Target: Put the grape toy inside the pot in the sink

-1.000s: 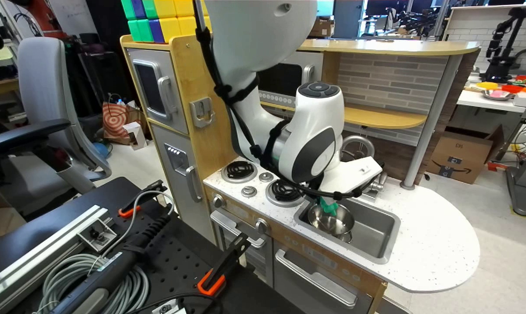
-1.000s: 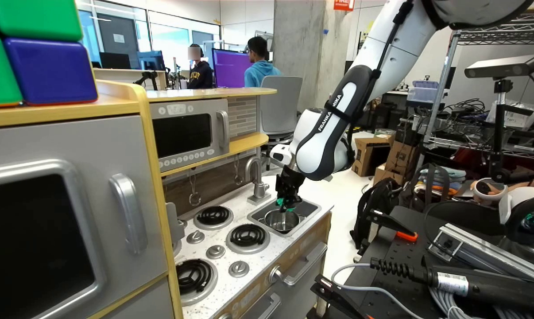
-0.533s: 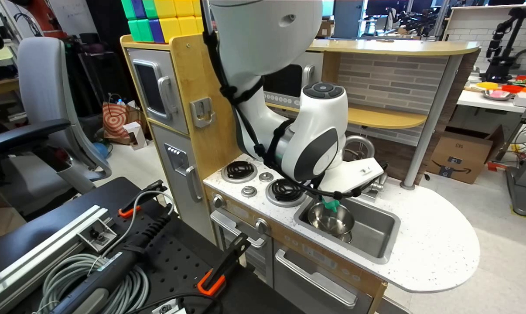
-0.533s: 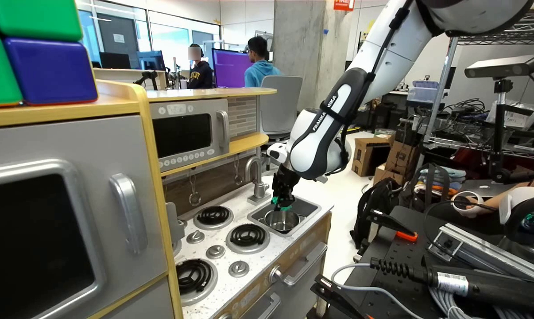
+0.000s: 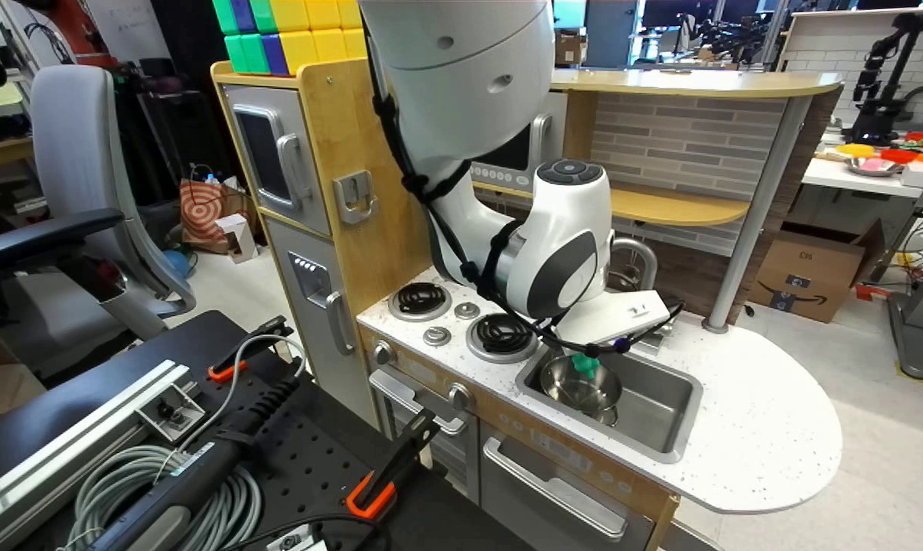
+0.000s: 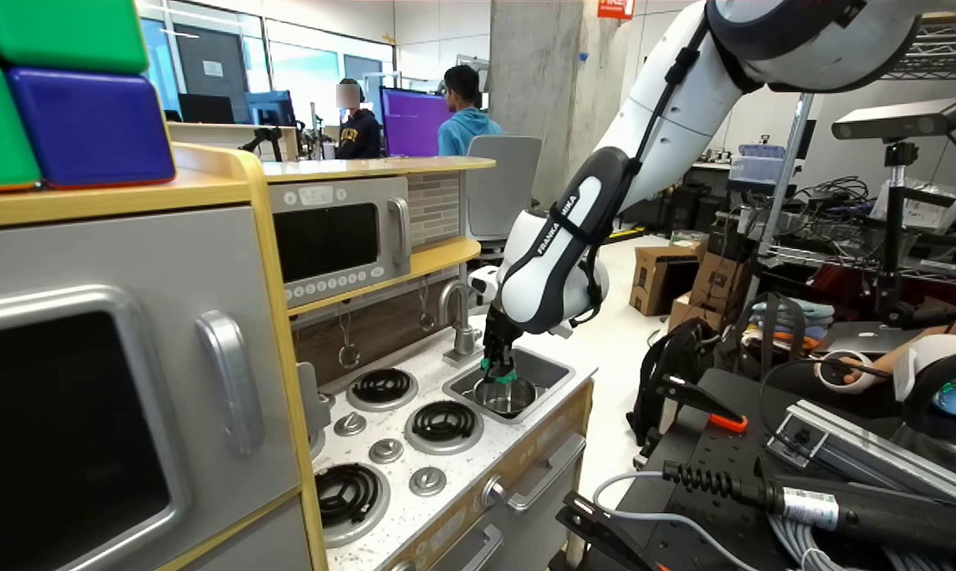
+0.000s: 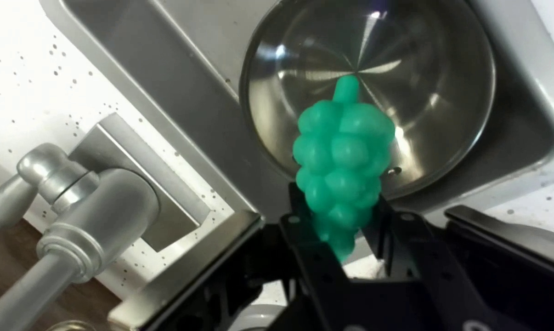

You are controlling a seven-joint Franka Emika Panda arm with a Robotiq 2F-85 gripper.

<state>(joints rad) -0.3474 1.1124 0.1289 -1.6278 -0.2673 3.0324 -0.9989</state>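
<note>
Wrist view: claw [image 7: 341, 202] clasping grapes [image 7: 343, 156] over pot [image 7: 415, 92].
Centring, then lowering gently before release, should prevent bouncing.

"FRANKA" and "MIKA" on arm [image 6: 664, 151]

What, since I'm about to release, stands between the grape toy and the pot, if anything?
Nothing visible: the pot is uncovered, and the grape toy, held in the jaws, partly overlaps its opening in the wrist view. The toy's height is unclear.
</note>
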